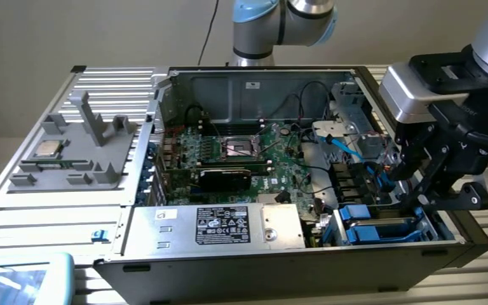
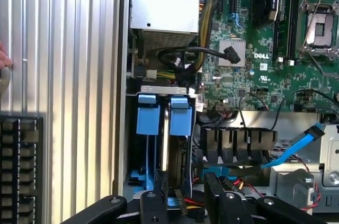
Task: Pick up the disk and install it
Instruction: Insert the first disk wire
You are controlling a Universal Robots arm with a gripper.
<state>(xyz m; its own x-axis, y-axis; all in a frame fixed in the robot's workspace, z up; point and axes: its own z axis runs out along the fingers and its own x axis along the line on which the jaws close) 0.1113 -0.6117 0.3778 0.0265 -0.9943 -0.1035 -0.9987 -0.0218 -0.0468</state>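
At four o'clock in the exterior view, by the near corner of the open computer case (image 1: 253, 267), the claw (image 1: 412, 202) is poised in the drive bay. Seen from the wrist, two blue-framed drives are stood on edge side by side in that bay. The disk (image 2: 180, 121) is the one directly beneath the claw, and the other drive (image 2: 147, 118) is set just beside it. Whether the disk is clamped, or the claw merely stands open about it, cannot be told.

Toward nine o'clock from the bay, the power supply (image 1: 227, 225) with its black label is laid along the case's near wall. Beyond it, at the middle of the case, the green motherboard (image 1: 291, 168) is exposed, with its processor socket (image 1: 242, 147) at the centre. A light blue cable (image 1: 345, 146) is draped at two o'clock.

Outside the case at nine o'clock, a grey tray (image 1: 74, 159) carrying a small silver chip (image 1: 47, 149) is rested on the slatted metal surface (image 1: 23, 210). At twelve o'clock, farthest back, a blue-capped joint of the arm (image 1: 261, 19) is seen behind the case.
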